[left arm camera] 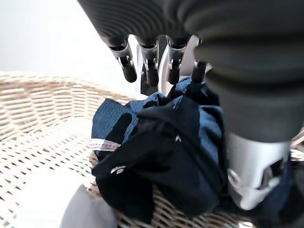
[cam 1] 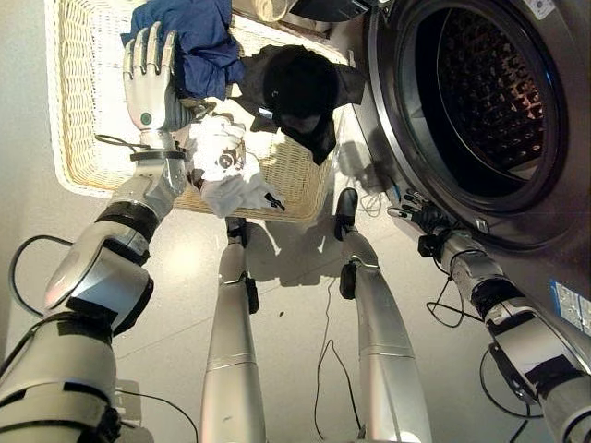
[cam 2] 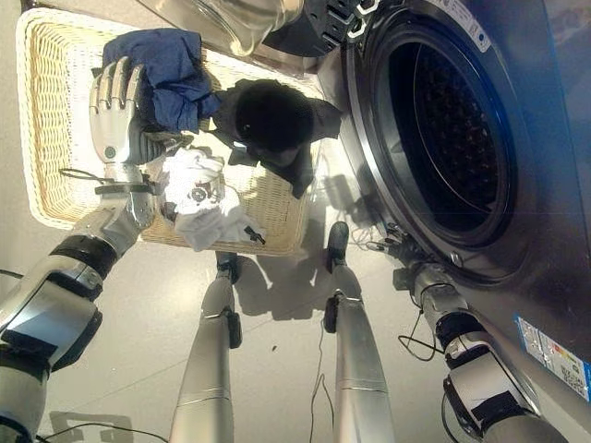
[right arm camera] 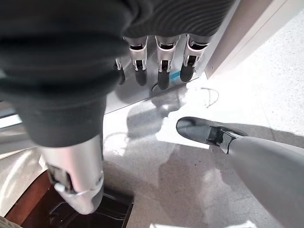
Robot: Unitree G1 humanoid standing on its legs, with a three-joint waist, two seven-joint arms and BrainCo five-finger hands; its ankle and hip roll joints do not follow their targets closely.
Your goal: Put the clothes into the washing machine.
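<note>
Floor-level wicker basket (cam 1: 74, 138) holds blue (cam 1: 199, 41), black (cam 1: 295, 88), white clothes (cam 1: 222, 166); my left hand (cam 1: 148, 78) hovers open over the blue, right hand (right arm camera: 161, 61) idle open by the washer (cam 1: 480, 101) — next: curl, lift.

Wicker basket (cam 1: 83, 175) far end cut by top edge; washing machine (cam 1: 517, 203) cropped right; drum interior (cam 1: 485, 88) dark.

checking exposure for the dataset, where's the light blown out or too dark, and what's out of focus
Left eye view: the washing machine drum falls into deep shade, and the black garment on the wicker basket loses its folds. Left wrist view: the background above the basket is washed out, and the left hand is soft. Right wrist view: bright floor patches, and the right hand is blurred.
</note>
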